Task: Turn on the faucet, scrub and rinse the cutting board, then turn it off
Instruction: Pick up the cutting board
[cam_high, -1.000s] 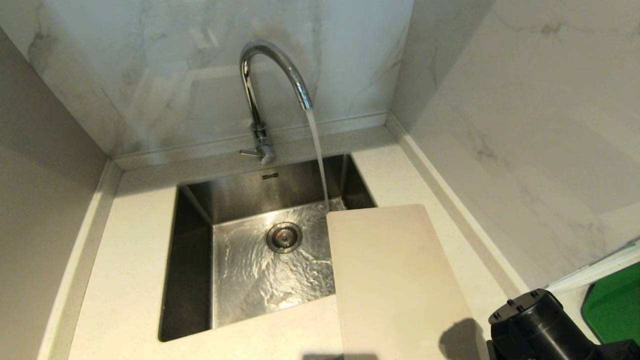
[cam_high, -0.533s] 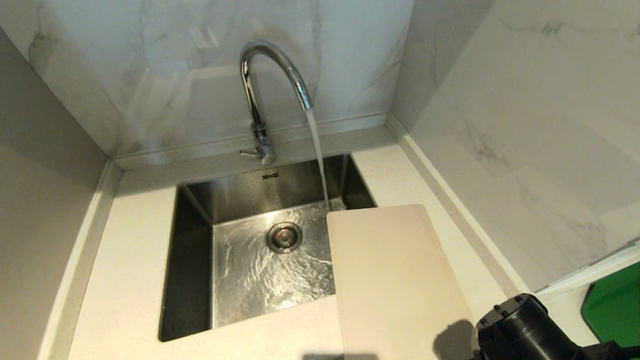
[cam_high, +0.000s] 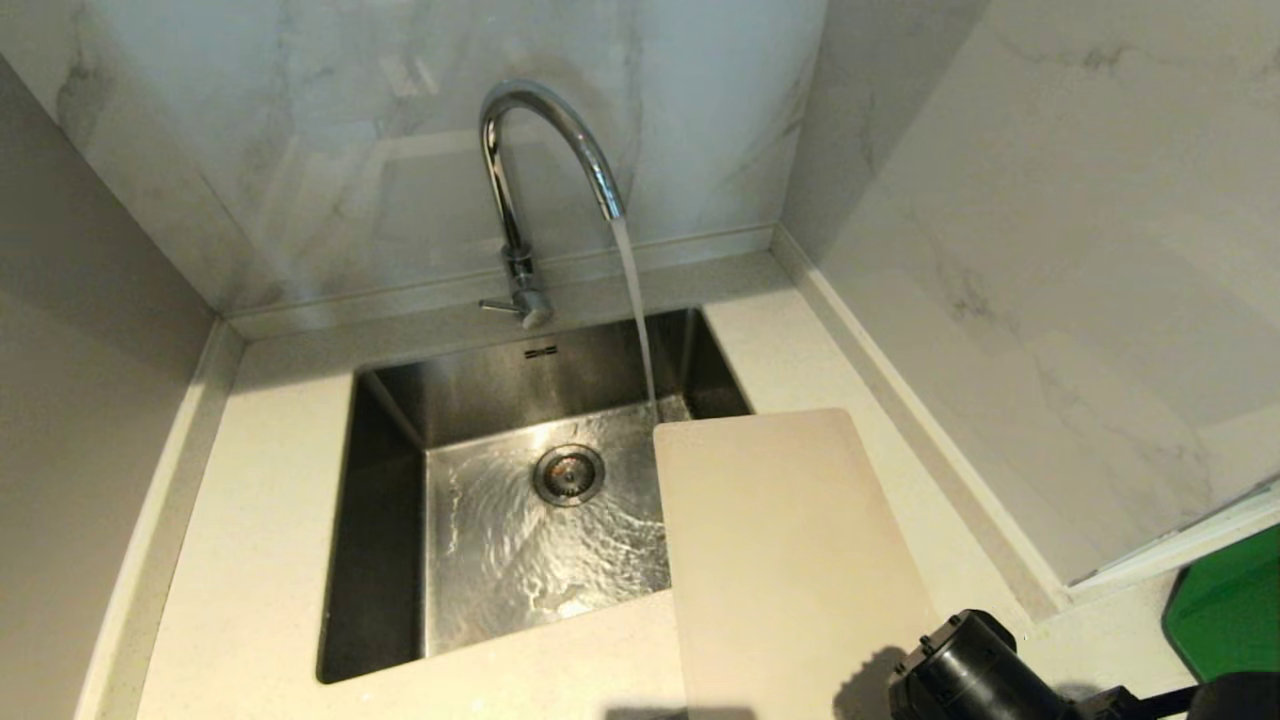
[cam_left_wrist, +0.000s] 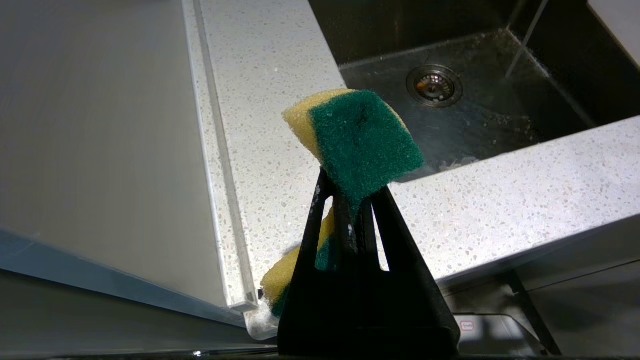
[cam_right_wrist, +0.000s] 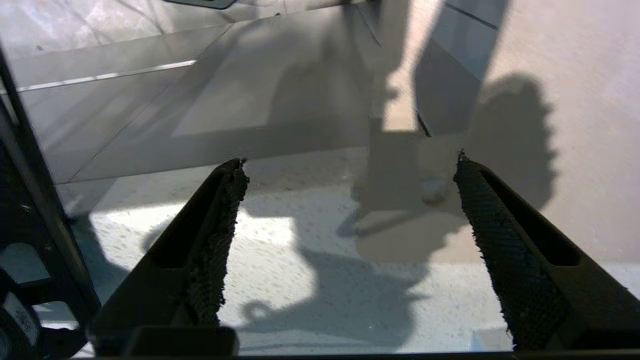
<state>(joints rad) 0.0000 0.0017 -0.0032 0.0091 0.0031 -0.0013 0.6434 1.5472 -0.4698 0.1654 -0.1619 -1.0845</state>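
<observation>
The chrome faucet (cam_high: 540, 150) stands behind the sink (cam_high: 385, 520), and water streams (cam_high: 636, 310) from its spout into the basin. The cream cutting board (cam_high: 790, 560) lies flat on the counter to the right, its left edge overhanging the sink. My right arm (cam_high: 965, 675) shows at the bottom right, by the board's near end. The right gripper (cam_right_wrist: 350, 165) is open and empty, low over the counter, with a corner of the cutting board (cam_right_wrist: 410, 240) just ahead of it. My left gripper (cam_left_wrist: 350, 185) is shut on a yellow-and-green sponge (cam_left_wrist: 360, 140), near the counter's front left edge.
A green flat item (cam_high: 1225, 610) lies at the far right beyond a raised ledge. Marble walls close in the back and right. Speckled counter (cam_high: 260, 520) runs left of the sink. The drain (cam_left_wrist: 434, 86) sits in the wet basin floor.
My right arm has slid left and lower in the head view, closer to the board's near end. Board, faucet and running water are unchanged.
</observation>
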